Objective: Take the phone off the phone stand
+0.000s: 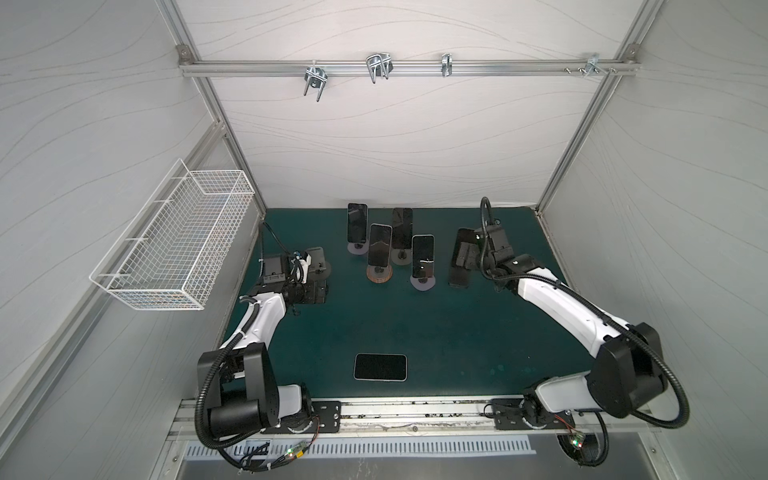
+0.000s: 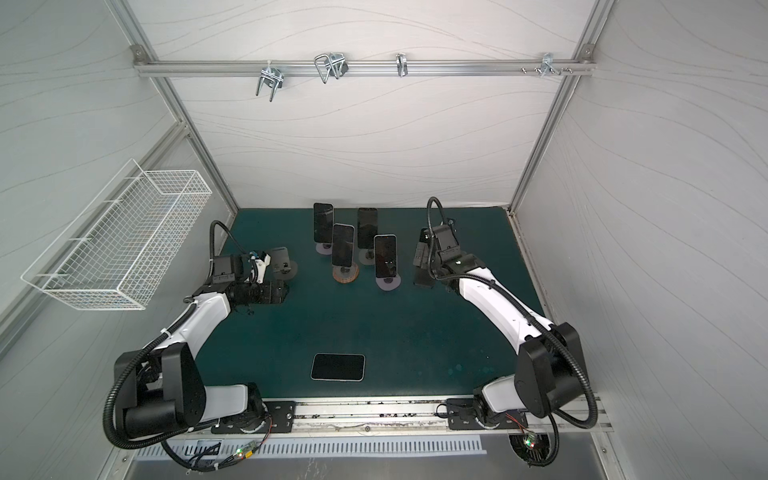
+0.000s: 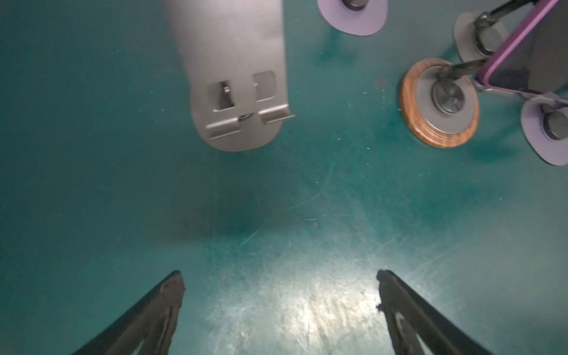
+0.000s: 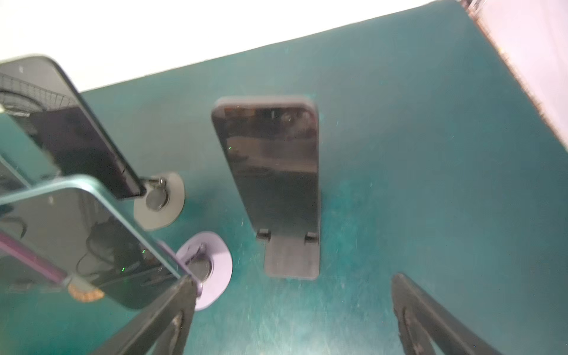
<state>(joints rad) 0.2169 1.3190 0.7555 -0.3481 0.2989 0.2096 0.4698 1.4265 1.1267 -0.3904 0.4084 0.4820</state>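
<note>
Right wrist view, right gripper (image 4: 293, 280) wide, black phone (image 4: 273, 166) on stand (image 4: 292, 261) ahead, neighbouring phone (image 4: 92, 239) close beside, left gripper (image 3: 281, 276) wide

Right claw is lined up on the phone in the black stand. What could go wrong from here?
The right claw is open in front of the phone on its black stand; nothing anchors the stand visibly, so lifting may drag or tip it. One finger appears close to the neighbouring teal-edged phone on the purple-based stand; a sideways drift could knock it over.
</note>
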